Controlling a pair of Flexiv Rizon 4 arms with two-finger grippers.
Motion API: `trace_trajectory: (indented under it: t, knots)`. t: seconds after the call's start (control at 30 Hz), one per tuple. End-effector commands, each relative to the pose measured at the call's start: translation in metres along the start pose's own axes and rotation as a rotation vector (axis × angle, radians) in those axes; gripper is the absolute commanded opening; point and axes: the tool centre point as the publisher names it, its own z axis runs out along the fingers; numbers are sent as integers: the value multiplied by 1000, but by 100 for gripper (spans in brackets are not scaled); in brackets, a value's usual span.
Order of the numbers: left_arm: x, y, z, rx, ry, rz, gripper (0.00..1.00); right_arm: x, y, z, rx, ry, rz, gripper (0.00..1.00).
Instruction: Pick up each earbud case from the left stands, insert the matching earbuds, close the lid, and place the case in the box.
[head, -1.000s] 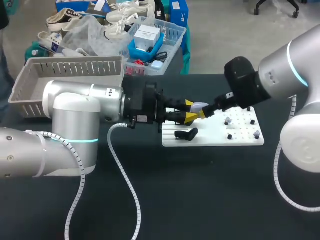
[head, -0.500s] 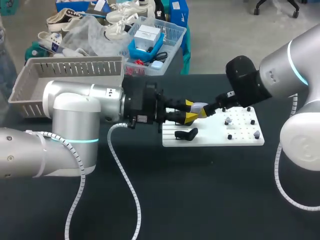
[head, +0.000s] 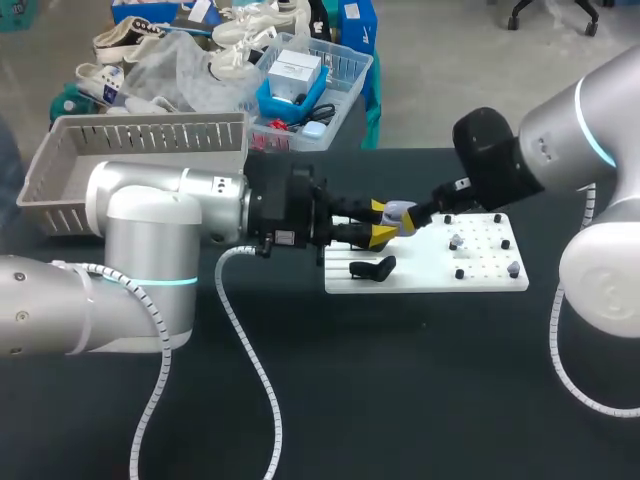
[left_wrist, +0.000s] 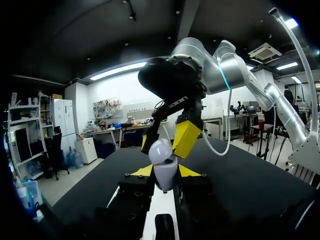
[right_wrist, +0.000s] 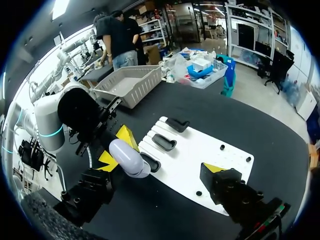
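Note:
A pale lavender earbud case (head: 398, 211) hangs above the left end of the white stand board (head: 480, 275). My left gripper (head: 383, 222) is shut on its lower half. In the left wrist view the case (left_wrist: 163, 165) stands upright between the yellow tips of the left gripper (left_wrist: 165, 171), its rounded top above them. My right gripper (head: 412, 222) is open, its fingers either side of the case's top. In the right wrist view the case (right_wrist: 129, 157) lies close to one finger of the wide-open right gripper (right_wrist: 160, 165). Small earbuds (head: 455, 242) sit on pegs at the board's right.
Black empty stands (head: 372, 268) sit on the board's left part, also visible as dark stands (right_wrist: 165, 142) from the right wrist. A grey slatted basket (head: 60, 150) is at the table's far left corner. A white cable (head: 245, 350) loops over the dark tabletop.
The right arm's wrist has barely moved, its fingers staying at the case. The left arm and the case have kept still.

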Motion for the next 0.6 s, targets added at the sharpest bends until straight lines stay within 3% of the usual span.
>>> trace_trajectory:
  t: [0.03,0.33,0.6]
  knots:
    - [0,0,1,0,0,1,0,-2,2,-2,20,-6,0,100]
    - [0,0,1,0,0,1,0,-15,1,-17,56,-65,-31,100]
    - [0,0,1,0,0,1,0,-10,-20,-42,195,-59,-75,100]
